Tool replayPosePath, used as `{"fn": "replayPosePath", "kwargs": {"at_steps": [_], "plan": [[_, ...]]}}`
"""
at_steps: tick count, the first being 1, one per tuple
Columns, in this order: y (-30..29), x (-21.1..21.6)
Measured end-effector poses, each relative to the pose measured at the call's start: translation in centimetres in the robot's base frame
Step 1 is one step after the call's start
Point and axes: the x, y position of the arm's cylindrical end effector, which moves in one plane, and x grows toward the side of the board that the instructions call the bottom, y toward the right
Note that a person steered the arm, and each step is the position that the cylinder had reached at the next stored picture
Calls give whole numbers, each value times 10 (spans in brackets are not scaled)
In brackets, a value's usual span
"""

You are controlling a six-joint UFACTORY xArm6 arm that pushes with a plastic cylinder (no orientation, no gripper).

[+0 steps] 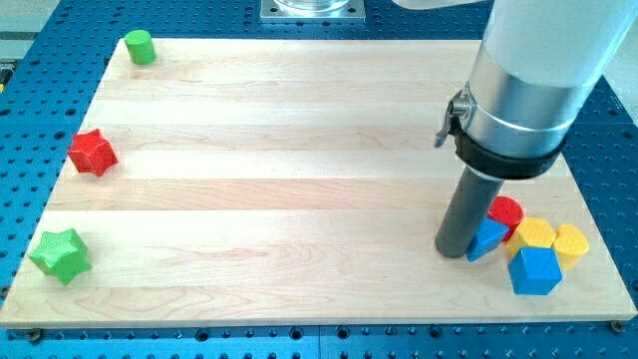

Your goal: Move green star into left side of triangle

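Note:
The green star (pixel 60 255) lies near the bottom left corner of the wooden board (pixel 299 150). The blue triangle (pixel 487 239) lies at the bottom right, in a cluster of blocks. My tip (pixel 454 251) stands right against the triangle's left side, far to the right of the green star. The rod hides part of the triangle.
A red star (pixel 93 153) lies at the left edge. A green cylinder (pixel 140 47) sits at the top left corner. Around the triangle lie a red cylinder (pixel 506 211), a yellow block (pixel 535 232), a yellow heart-like block (pixel 571 242) and a blue block (pixel 534 270).

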Motion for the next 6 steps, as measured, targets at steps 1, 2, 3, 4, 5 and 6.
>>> {"fn": "replayPosePath", "kwargs": {"at_steps": [1,2,3,4,5,6], "plan": [[8,14],[-1,36],[-98,32],[-248,31],[-370,48],[-444,41]]}}
